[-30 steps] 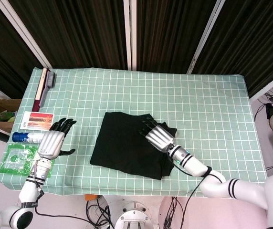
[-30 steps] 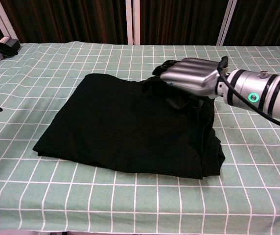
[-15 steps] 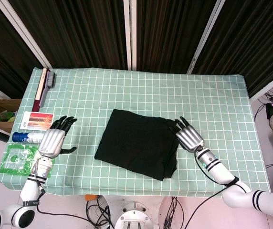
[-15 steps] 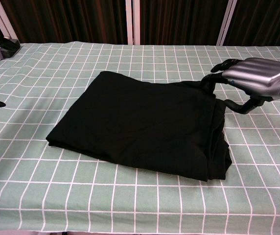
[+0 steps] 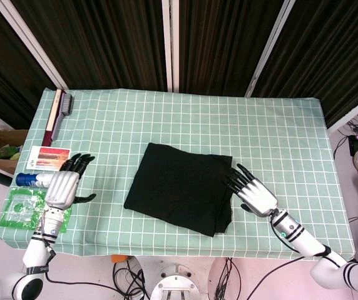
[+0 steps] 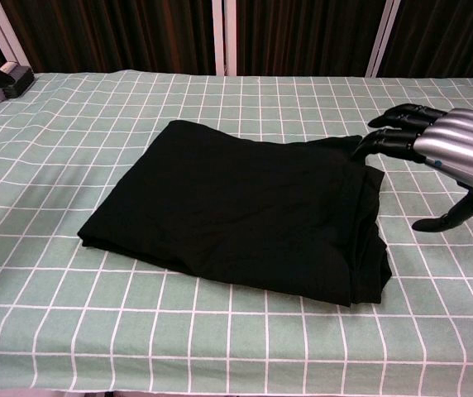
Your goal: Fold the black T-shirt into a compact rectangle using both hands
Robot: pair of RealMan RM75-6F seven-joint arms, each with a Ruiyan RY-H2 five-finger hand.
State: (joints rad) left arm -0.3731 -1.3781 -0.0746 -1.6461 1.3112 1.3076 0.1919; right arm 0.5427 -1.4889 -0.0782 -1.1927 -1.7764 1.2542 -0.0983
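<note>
**Right hand lets go; shirt lies folded**

Head view: the shirt (image 5: 182, 195) lies mid-table as a rough rectangle, its right edge bunched. The right hand (image 5: 252, 192), pressing on the cloth a second ago, has drawn back just off that edge, fingers spread, holding nothing. The left hand (image 5: 64, 184) rests well apart by the bottle (image 5: 34, 179), fingers apart, empty.

Chest view: the right hand (image 6: 447, 155) hovers beside the shirt (image 6: 236, 207). The fold looks nearly finished; the thick edge may want tidying.

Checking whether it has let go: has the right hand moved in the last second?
Yes. The right hand has come off the black T-shirt toward the table's right front edge, and now lies beside it.
</note>
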